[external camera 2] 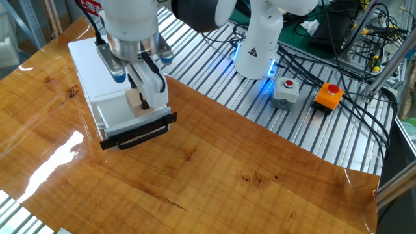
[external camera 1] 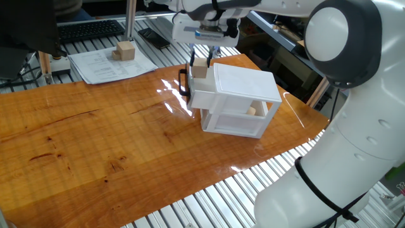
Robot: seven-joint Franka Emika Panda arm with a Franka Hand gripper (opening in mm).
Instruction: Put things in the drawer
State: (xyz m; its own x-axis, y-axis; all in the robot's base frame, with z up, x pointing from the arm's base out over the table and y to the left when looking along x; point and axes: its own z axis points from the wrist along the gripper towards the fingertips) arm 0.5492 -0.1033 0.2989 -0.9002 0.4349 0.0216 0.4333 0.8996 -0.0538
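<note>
My gripper [external camera 1: 201,65] [external camera 2: 138,101] is shut on a small tan wooden cube [external camera 1: 200,69] [external camera 2: 135,101] and holds it over the open top drawer [external camera 1: 198,96] [external camera 2: 120,116] of the white cabinet [external camera 1: 243,81] [external camera 2: 91,65]. The drawer is slid out, with its black bar handle [external camera 1: 182,83] [external camera 2: 138,132] in front. A second cube [external camera 1: 251,111] lies inside the cabinet's lower compartment. A third cube [external camera 1: 124,50] stands on papers at the back left.
White papers [external camera 1: 107,64] and a keyboard [external camera 1: 88,29] lie beyond the wooden table's far edge. A grey box with a red button [external camera 2: 285,91] and an orange box [external camera 2: 327,95] sit on the metal slats to the right, among cables.
</note>
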